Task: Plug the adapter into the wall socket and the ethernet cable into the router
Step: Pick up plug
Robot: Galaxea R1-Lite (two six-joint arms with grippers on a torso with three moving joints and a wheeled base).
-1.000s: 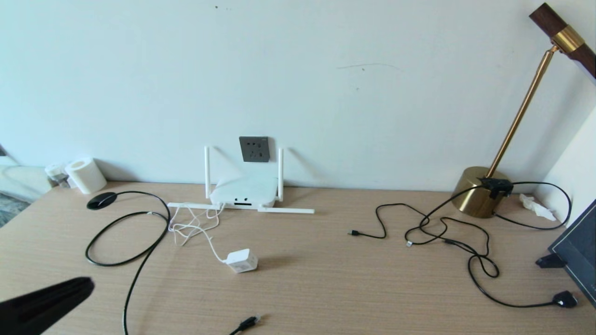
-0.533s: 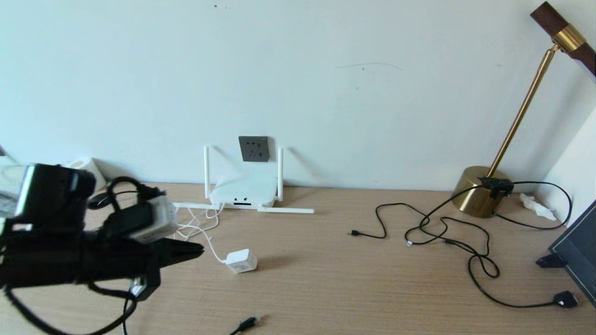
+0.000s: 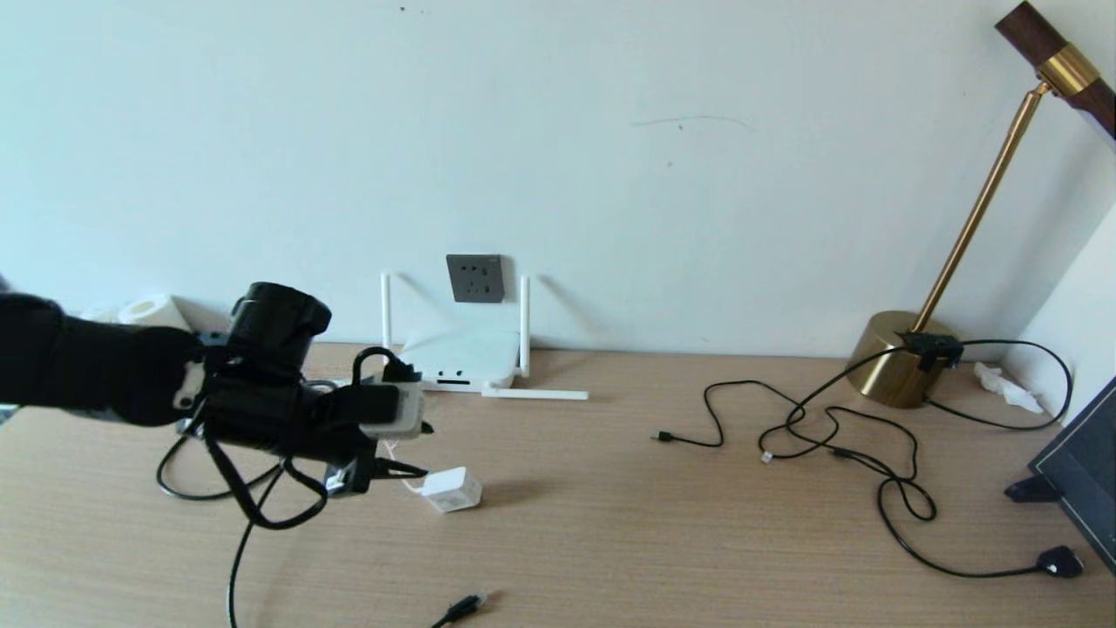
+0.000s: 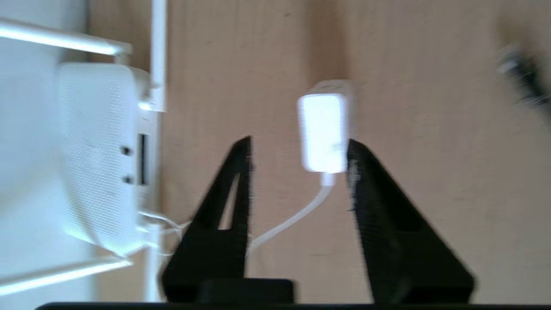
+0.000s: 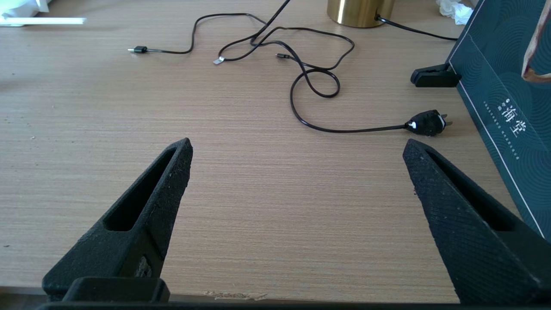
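The white cube adapter (image 3: 451,489) lies on the table with its thin white cord running back to the router (image 3: 458,356). My left gripper (image 3: 425,451) reaches in from the left, open, just short of the adapter. In the left wrist view the adapter (image 4: 325,129) lies just beyond the open left gripper (image 4: 299,144), close to one fingertip, with the router (image 4: 99,150) off to the side. The dark grey wall socket (image 3: 476,278) is on the wall behind the router. The ethernet cable's plug (image 3: 466,602) lies near the front edge. My right gripper (image 5: 297,146) hangs open over bare table.
A brass lamp base (image 3: 898,362) stands at the back right, with thin black cables (image 3: 828,436) tangled in front of it and a black plug (image 3: 1058,563). A dark box (image 3: 1085,471) leans at the right edge. A white roll (image 3: 153,310) sits back left.
My left arm has swung in from the lower left, come down and moved right, bringing its gripper up to the adapter. The adapter, cables and router have not moved.
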